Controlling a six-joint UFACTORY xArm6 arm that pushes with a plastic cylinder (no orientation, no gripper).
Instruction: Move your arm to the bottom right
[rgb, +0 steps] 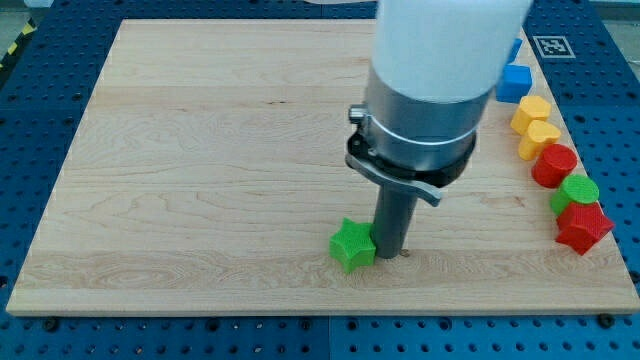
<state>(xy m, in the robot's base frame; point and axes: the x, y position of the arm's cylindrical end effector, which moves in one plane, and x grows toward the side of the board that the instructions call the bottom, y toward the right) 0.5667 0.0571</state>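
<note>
My tip rests on the wooden board, a little right of the board's middle near the view's bottom. A green star-shaped block lies right against the tip's left side. The large white and grey arm body hangs above and hides part of the board behind it.
Along the board's right edge several blocks stand in a column: a blue cube, two yellow blocks, a red cylinder, a green cylinder and a red star-shaped block. A blue pegboard surrounds the board.
</note>
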